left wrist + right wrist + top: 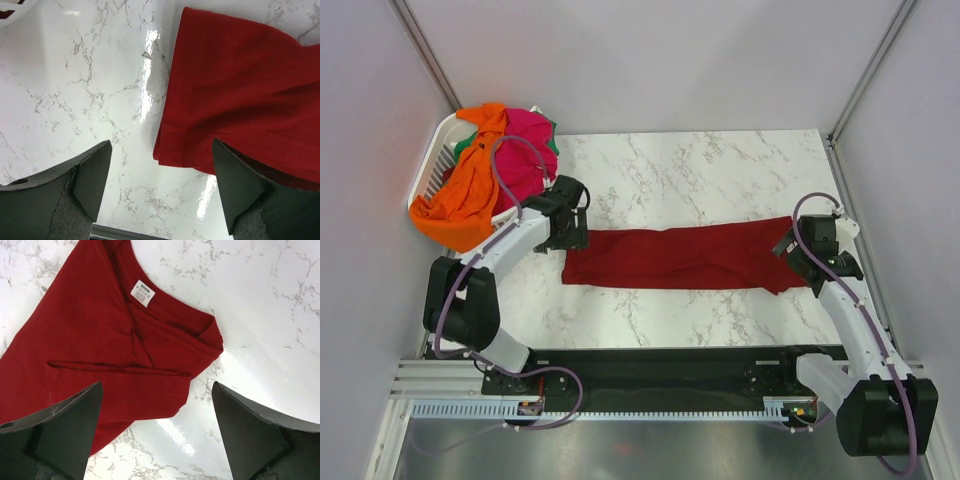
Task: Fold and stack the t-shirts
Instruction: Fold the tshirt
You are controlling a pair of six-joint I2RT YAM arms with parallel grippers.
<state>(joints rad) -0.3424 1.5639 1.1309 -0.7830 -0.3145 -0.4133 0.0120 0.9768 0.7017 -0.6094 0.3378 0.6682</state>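
Note:
The dark red t-shirt (pixel 685 257) lies folded into a long strip across the middle of the marble table. My left gripper (pixel 570 233) is open and empty just above its left end; the hem corner (pixel 235 90) lies between and beyond my fingers. My right gripper (pixel 798 252) is open and empty over the right end, where the neck with its white label (pixel 142 293) and a folded sleeve (pixel 150 385) show. Orange (pixel 460 195), hot pink (pixel 525 150) and green (pixel 468 146) t-shirts are heaped in the basket at the back left.
The white slatted laundry basket (pixel 432 160) stands at the table's back left corner, against the left wall. Grey walls close in the back and both sides. Bare marble (pixel 720 170) lies behind the red shirt and in front of it.

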